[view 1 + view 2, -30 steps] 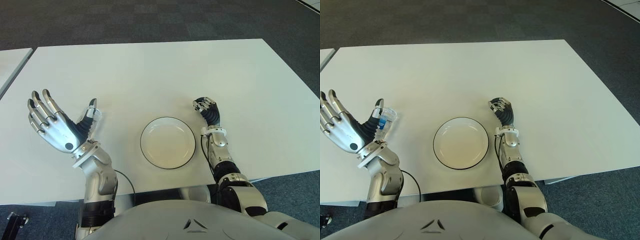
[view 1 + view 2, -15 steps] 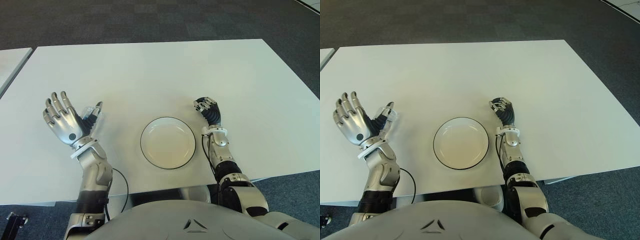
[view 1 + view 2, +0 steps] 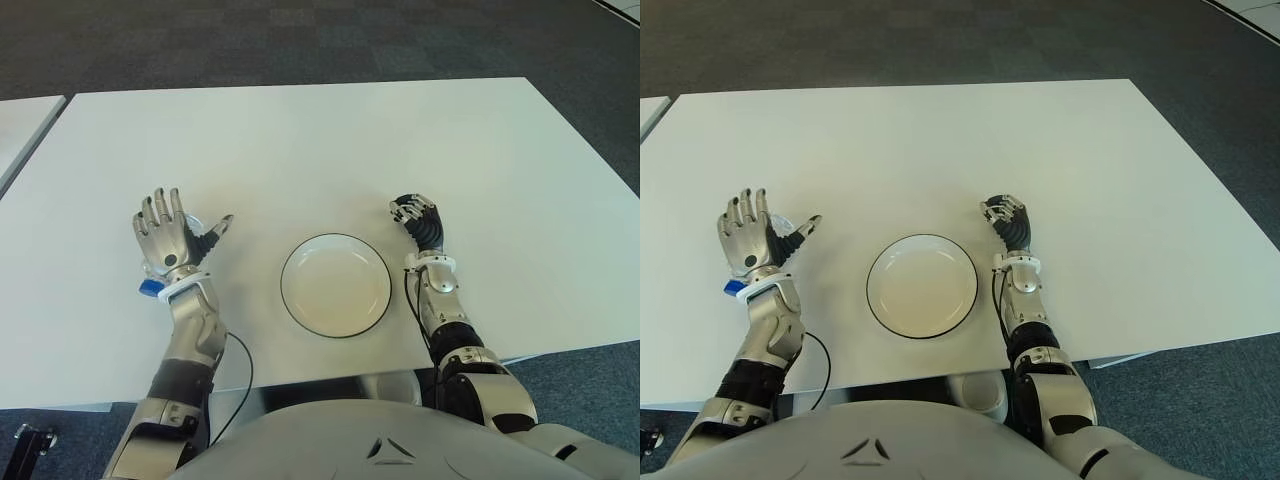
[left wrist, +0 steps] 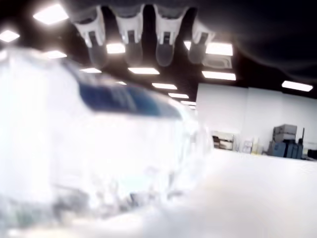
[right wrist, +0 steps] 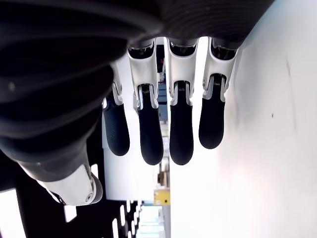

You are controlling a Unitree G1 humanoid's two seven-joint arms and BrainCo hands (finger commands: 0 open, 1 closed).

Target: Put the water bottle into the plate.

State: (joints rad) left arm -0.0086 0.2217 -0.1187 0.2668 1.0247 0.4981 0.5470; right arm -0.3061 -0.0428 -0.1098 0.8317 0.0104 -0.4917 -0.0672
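The water bottle [image 3: 197, 224] is clear with a blue part and lies on the white table [image 3: 300, 140], left of the plate. My left hand [image 3: 168, 232] is over it, back turned up toward the camera, fingers spread and thumb pointing toward the plate; it is open. The hand hides most of the bottle; a blue bit [image 3: 149, 290] shows by the wrist. In the left wrist view the bottle [image 4: 114, 148] fills the picture right below the straight fingers [image 4: 130, 29]. The white, dark-rimmed plate [image 3: 335, 285] holds nothing. My right hand [image 3: 415, 213] shows just right of the plate, fingers curled, holding nothing.
A second table's corner [image 3: 20, 125] shows at the far left. Dark carpet [image 3: 300, 40] lies beyond the table's far edge. A black cable [image 3: 240, 365] hangs by the front edge below my left arm.
My left hand has come down and to the right, from raised well left of the bottle to right over it, still spread. The right hand and plate have not moved.
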